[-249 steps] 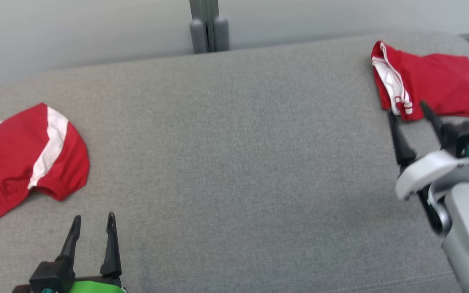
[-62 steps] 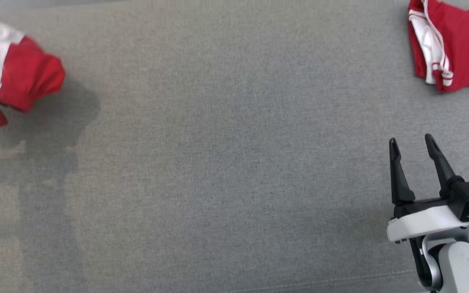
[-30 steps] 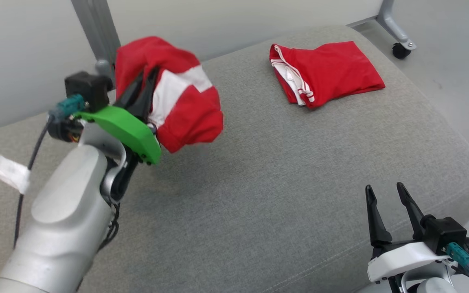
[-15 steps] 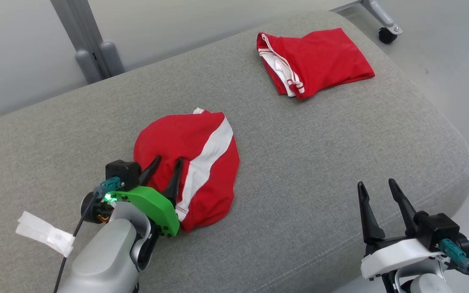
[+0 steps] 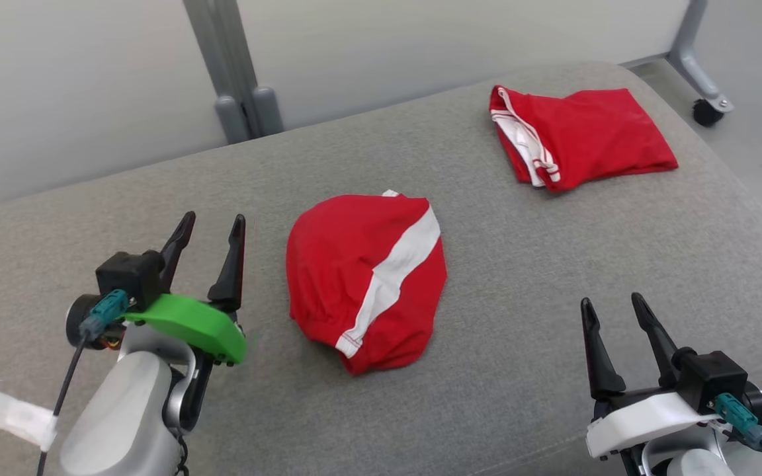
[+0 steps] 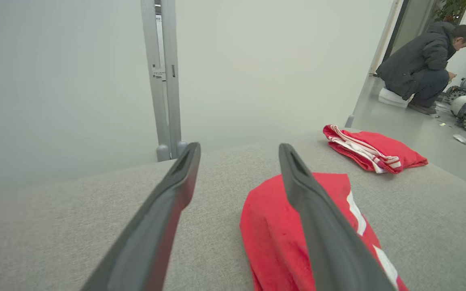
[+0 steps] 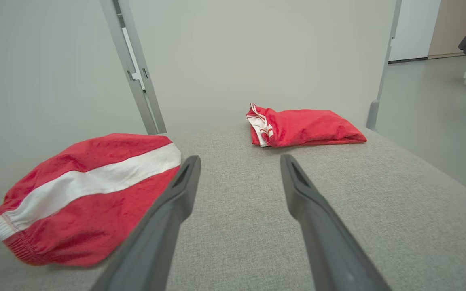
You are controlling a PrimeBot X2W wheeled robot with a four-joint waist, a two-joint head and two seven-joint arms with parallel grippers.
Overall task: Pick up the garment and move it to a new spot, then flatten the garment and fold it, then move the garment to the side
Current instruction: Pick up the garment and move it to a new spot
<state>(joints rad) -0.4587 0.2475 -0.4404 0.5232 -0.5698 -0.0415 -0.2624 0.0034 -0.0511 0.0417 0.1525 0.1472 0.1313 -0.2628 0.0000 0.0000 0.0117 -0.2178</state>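
Released! Half a second earlier the left gripper's fingers lay on the red cloth. By this moment the left gripper (image 5: 215,218) had drawn back clear of it, fingers spread wide and holding nothing. The garment (image 5: 368,277) sat on the grey cushion (image 5: 520,264), well apart from the folded red shorts (image 5: 586,135), nearer the robot and to their left. It was down, but not flat: a rounded heap, white stripe slanting across it, gathered hem bunched at the near end. The left gripper stood just beside it, on the side away from the folded red shorts. The right gripper (image 5: 611,301) waited spread and empty too, nearer the robot than those shorts and well clear of them.

Flattening looked like the tricky part. One gripper pulling alone would likely drag the whole heap across the cushion instead of opening it. A pinch on that bunched hem could catch both layers and lock the crumple in. Any sweep toward the folded red shorts risked nudging that finished pile.
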